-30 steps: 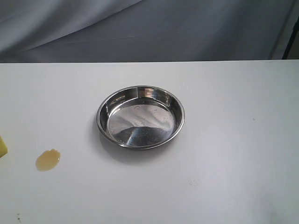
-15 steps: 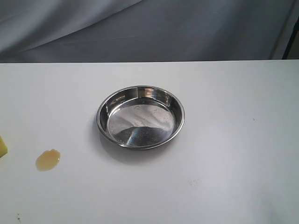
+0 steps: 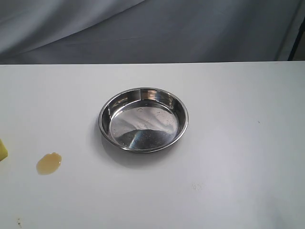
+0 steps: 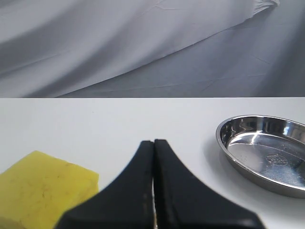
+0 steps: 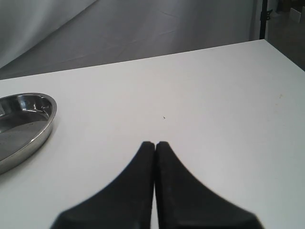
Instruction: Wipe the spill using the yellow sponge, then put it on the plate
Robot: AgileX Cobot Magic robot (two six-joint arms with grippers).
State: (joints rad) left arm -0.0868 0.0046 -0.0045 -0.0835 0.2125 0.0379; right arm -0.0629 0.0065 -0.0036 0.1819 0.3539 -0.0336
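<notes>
The steel plate (image 3: pixel 143 119) sits empty near the table's middle. The amber spill (image 3: pixel 48 162) lies at the front left. Only a sliver of the yellow sponge (image 3: pixel 3 150) shows at the exterior view's left edge; the left wrist view shows more of the yellow sponge (image 4: pixel 40 191) lying beside my left gripper (image 4: pixel 154 141), which is shut and empty. The plate (image 4: pixel 267 152) also shows there. My right gripper (image 5: pixel 155 143) is shut on nothing over bare table, with the plate (image 5: pixel 21 129) off to one side. Neither gripper appears in the exterior view.
A white table (image 3: pixel 238 167) carries everything. Grey cloth (image 3: pixel 167 28) hangs behind its far edge. A dark stand (image 5: pixel 263 19) rises past the table's far corner in the right wrist view.
</notes>
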